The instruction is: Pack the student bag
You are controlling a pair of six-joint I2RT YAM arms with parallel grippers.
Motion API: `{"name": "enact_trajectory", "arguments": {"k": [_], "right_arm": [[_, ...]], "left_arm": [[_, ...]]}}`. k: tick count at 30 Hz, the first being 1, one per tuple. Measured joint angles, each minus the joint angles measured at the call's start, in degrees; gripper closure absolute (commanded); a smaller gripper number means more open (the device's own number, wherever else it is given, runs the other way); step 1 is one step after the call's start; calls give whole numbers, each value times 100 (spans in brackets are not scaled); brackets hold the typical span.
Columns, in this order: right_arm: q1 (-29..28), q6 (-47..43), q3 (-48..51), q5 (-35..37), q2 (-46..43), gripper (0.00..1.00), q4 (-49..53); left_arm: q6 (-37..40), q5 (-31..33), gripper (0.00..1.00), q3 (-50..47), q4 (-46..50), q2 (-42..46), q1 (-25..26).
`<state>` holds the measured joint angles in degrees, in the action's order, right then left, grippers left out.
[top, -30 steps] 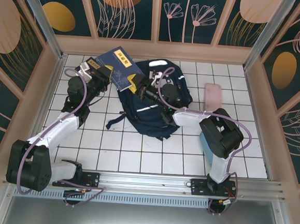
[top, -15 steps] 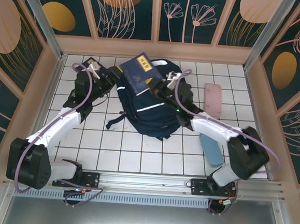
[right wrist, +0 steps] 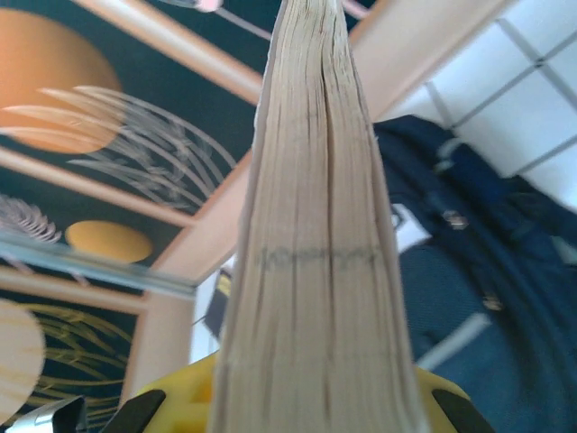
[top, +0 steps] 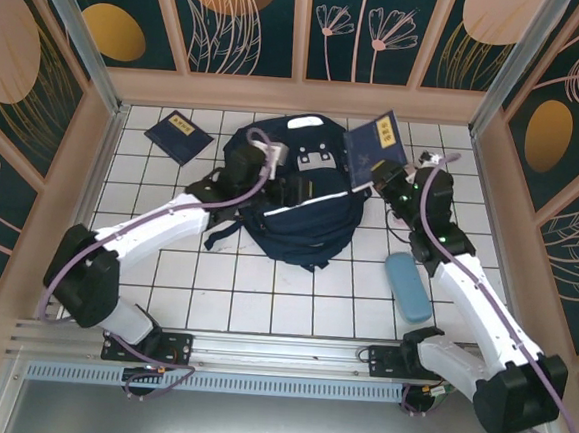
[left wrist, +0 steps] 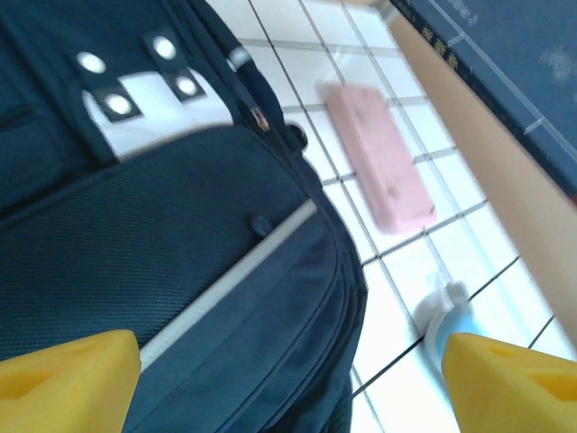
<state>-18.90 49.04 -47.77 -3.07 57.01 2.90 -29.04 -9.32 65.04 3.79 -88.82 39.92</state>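
1. Centrally, toward the top of the overhead frame, the student bag (top: 300,212) lies on the white-tiled desk (top: 263,295), with its white patch nearest the top edge.
2. The left pincer (left wrist: 290,383) hangs over the bag's front, spread wide and empty. Its yellow fingertips (left wrist: 68,379) sit in the lower corners of the left wrist view.
3. The right pincer (right wrist: 306,401) pinches a navy book (top: 373,148) with a yellow label, just right of the bag's top, page edges facing its own camera.
4. A second navy booklet (top: 178,136) lies upper left. A pink case (left wrist: 379,158) and a light blue case (top: 407,286) lie right of the bag.
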Motion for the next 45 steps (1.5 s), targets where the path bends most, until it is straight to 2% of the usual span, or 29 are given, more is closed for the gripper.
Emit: {"name": "enact_trajectory", "arguments": {"k": [7, 16, 20, 24, 30, 40, 45], "right_arm": [[498, -101, 275, 4, -669, 94, 811], [793, -103, 372, -109, -968, 94, 1130], [793, -96, 450, -168, -1038, 94, 1128], [798, -72, 546, -262, -1064, 93, 1130], [798, -74, 634, -299, -1097, 93, 1158], [798, -229, 778, -356, -1318, 92, 1683], [800, -313, 1010, -931, -1399, 92, 1744]], "left_arm": [[1298, 1209, 18, 1303, 1316, -1412, 1058], [2208, 2197, 25, 2291, 2581, -2669, 1217], [2470, 2667, 47, 2518, 2743, -2914, 1217], [2656, 3008, 69, 2608, 2752, -2990, 1287], [2872, 3386, 85, 2632, 2592, -2920, 1327], [2994, 4009, 92, 2603, 2129, -2323, 1259], [2990, 4210, 93, 2603, 1888, -2166, 1202]]}}
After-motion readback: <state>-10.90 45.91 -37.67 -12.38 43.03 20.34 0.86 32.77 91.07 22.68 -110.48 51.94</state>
